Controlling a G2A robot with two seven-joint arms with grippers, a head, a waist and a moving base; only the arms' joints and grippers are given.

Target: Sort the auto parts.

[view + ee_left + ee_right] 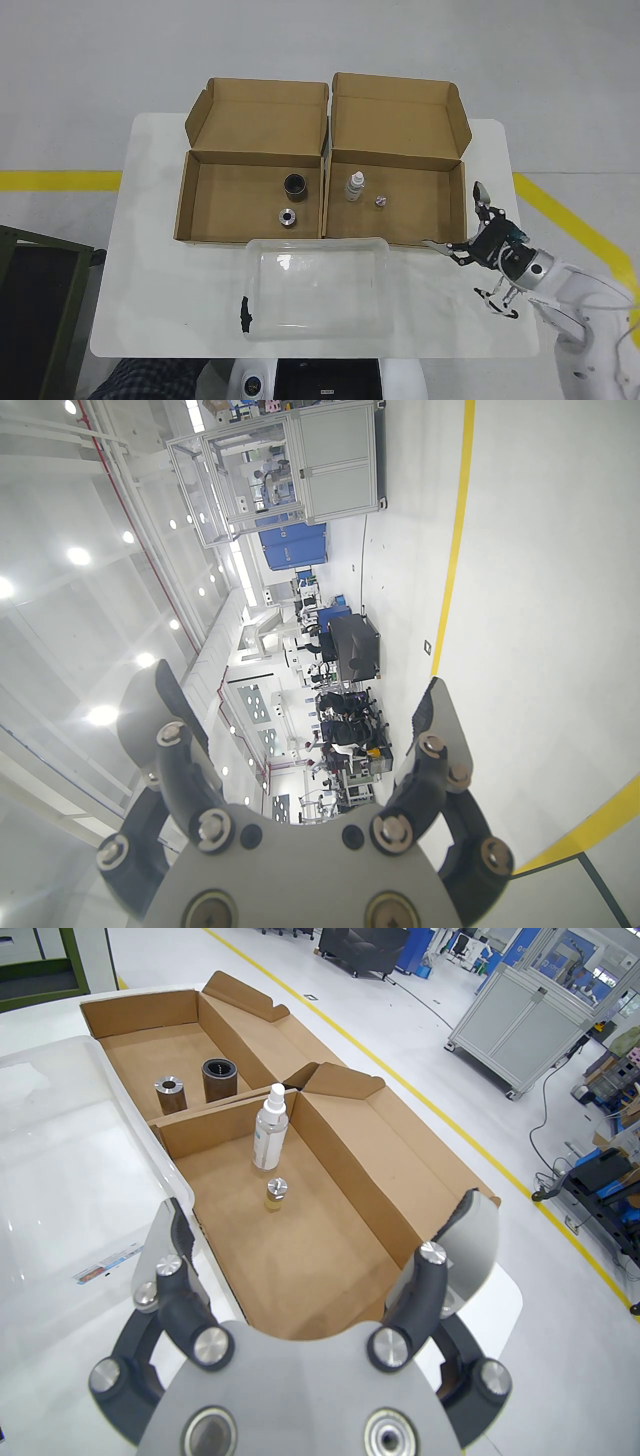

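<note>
Right end effector (458,220) hung spread and empty by the near right corner of the right box (420,215), above the counter (160,250). Left end effector (300,677) was also spread and empty, aimed off at the room.

Bottle (269,1133) and small plug (275,1195) stood upright in the right box, near each other, not touching. Black sleeve (218,1079) and steel bushing (170,1094) stood in the left box (230,200). Black piece (243,315) lay at the left rim of the clear bin (320,290); on it or beside it, couldn't tell.

Handling guess:
- **Metal parts:** rigid, dense, slick. Pinch across the round sides at mid-height.
- **Plug:** tiny, could tip.
- **Bottle:** light, thin plastic. Grip the body below the neck, gently.
</note>
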